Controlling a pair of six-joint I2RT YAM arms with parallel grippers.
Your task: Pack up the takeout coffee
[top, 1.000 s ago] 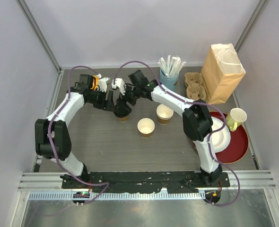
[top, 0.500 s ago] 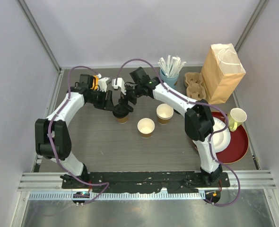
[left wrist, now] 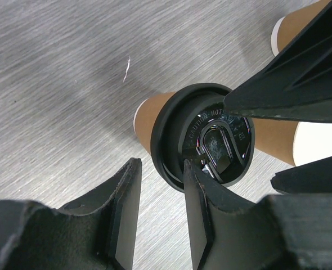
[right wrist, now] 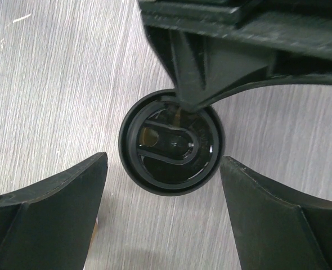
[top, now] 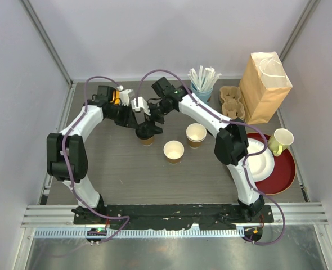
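Three kraft-brown paper cups stand on the wood-grain table [top: 115, 169], and only one is capped. The lidded cup [top: 147, 136] sits left of centre, with an open cup [top: 196, 134] at its 3 o'clock and a second open cup [top: 174, 151] at its 4 o'clock. Both arms meet over its black lid [right wrist: 171, 143]. The left gripper [left wrist: 160, 166] has its fingers a narrow gap apart and grips nothing; one tip lies over the lid's top just inside the rim, the other outside it. The right gripper [right wrist: 160, 160] hangs above with fingers spread wide, at the lid's 9 and 3 o'clock (its wrist view shows both clear of the rim). Toward 2 o'clock stand a kraft paper bag [top: 264, 84] and a pulp cup carrier [top: 230, 101].
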